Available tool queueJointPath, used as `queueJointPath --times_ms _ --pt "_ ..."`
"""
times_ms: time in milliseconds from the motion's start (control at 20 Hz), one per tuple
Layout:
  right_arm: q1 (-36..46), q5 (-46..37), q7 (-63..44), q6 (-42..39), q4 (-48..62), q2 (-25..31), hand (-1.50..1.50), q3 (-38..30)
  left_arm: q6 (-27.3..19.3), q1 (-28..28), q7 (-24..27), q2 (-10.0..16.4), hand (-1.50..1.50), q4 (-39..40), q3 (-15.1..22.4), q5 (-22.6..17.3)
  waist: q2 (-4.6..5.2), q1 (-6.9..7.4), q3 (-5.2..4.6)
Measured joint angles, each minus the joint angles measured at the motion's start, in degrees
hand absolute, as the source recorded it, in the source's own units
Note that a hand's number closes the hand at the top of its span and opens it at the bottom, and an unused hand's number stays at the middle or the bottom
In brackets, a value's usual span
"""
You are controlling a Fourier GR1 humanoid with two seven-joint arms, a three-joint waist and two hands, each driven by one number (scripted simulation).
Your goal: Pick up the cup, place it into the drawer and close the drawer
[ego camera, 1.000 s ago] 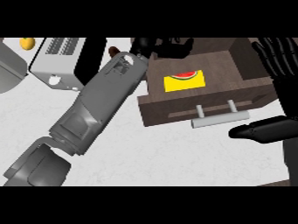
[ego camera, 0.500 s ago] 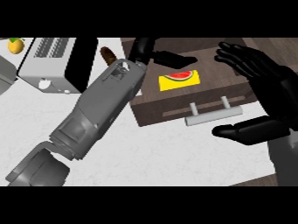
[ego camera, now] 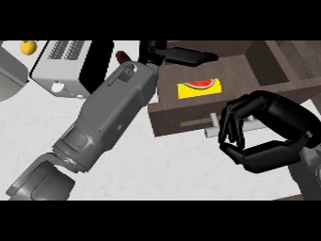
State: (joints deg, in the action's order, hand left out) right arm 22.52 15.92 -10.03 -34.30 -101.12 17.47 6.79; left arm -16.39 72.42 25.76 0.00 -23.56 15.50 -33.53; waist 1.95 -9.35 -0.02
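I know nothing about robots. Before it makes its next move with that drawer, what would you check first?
1. Drawer open: ok. Its inside shows, with something yellow with a watermelon picture lying in it.
2. Cup inside the drawer: cannot tell. No cup shows plainly.
3. Right hand at the handle: ok. Its fingers curl over it.
4. Left hand out of the drawer's way: not ok. Its straight fingers reach over the drawer's back part.
5. Left forearm clear of the drawer's front: cannot tell. It lies close beside the front's left corner.
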Motion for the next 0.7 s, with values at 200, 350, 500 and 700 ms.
queueJointPath --times_ms 200,350,500,700 --pt "-1.43 -6.71 -2.43 -0.69 -0.99 2.72 -1.50 3.10 -1.03 0.14 1.54 0.00 -1.50 0.57 -0.04 -1.84 -0.59 2.49 0.02" --pt "-2.66 -15.46 -0.79 0.50 -1.48 4.27 -1.50 5.34 -1.22 -0.76 2.48 0.00 -1.50 0.98 -0.21 -3.12 -0.82 4.06 0.05" --pt "-5.03 -24.15 2.82 3.80 1.66 4.12 -1.50 7.80 -0.19 -1.89 4.24 0.17 -1.50 0.76 -0.75 -3.80 -1.00 6.04 0.08" --pt "-5.88 -32.80 7.20 7.80 9.50 3.34 -1.50 10.74 1.67 -3.71 5.54 0.48 -1.50 0.24 -1.91 -4.24 -1.27 8.26 0.07"
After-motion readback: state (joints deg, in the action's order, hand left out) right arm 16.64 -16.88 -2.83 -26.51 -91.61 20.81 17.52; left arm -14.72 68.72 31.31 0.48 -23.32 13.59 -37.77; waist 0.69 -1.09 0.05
